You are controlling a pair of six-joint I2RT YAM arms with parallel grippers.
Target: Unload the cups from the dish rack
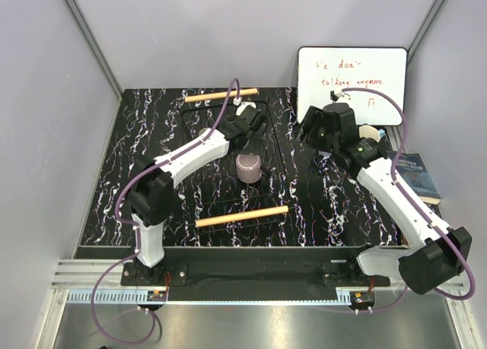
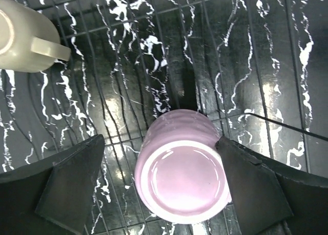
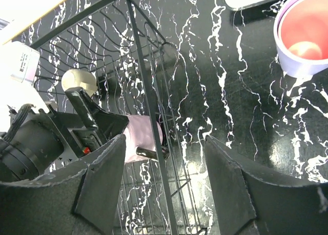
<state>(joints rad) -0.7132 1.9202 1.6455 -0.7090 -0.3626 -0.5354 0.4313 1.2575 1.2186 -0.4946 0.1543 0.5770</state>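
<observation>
The black wire dish rack (image 1: 268, 147) lies mid-table between two wooden bars. A dusty mauve-pink cup (image 1: 248, 167) stands upside down on it. In the left wrist view the cup (image 2: 182, 168) sits base up between my open left gripper's (image 2: 160, 143) fingers; the right finger is at its side and the left is apart. The cream mug (image 2: 20, 35) stands on the rack beyond. My right gripper (image 3: 164, 140) is open and empty beside the rack's right edge (image 3: 148, 91). A lavender cup with a coral-pink inside (image 3: 305, 33) stands on the table.
A whiteboard (image 1: 351, 83) leans at the back right. A book (image 1: 417, 174) lies at the right edge of the table. The left arm is over the rack, and the right arm is apart from it, over the table to the rack's right.
</observation>
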